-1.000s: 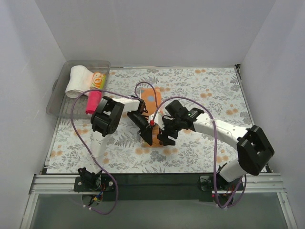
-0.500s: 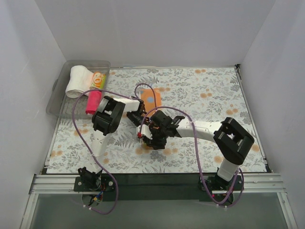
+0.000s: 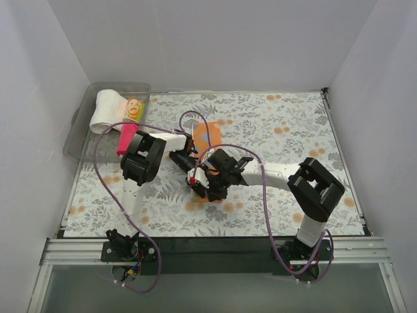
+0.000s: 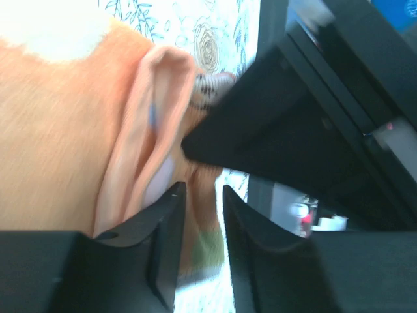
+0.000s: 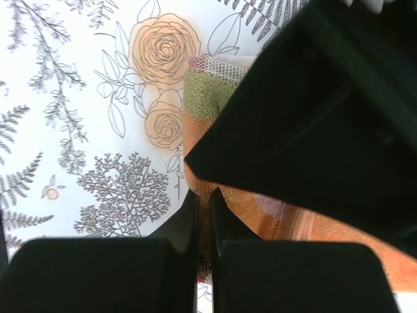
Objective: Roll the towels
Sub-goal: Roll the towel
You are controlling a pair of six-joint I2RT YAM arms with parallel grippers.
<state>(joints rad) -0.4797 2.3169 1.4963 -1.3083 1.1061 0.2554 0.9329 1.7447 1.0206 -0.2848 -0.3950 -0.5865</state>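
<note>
An orange towel with pale spots (image 3: 207, 135) lies as a strip on the floral covering, its near end bunched under both grippers. In the left wrist view its folded layers (image 4: 58, 130) stand up in ridges. My left gripper (image 3: 190, 168) (image 4: 203, 195) is open by a narrow gap, with cloth showing in the gap. My right gripper (image 3: 210, 188) (image 5: 203, 195) is shut on the edge of the orange towel (image 5: 313, 228), right beside the left gripper's fingers (image 5: 313, 98). A green patch (image 5: 199, 91) marks the towel's corner.
A clear plastic bin (image 3: 117, 85) stands at the back left, holding a rolled white towel (image 3: 107, 111) and a yellow patterned one (image 3: 135, 107). A magenta rolled towel (image 3: 126, 139) lies at its near edge. White walls close in the table on three sides.
My right gripper swung left to the towel's near end and shut on its edge. My left gripper's jaws parted slightly and drew back a little.
</note>
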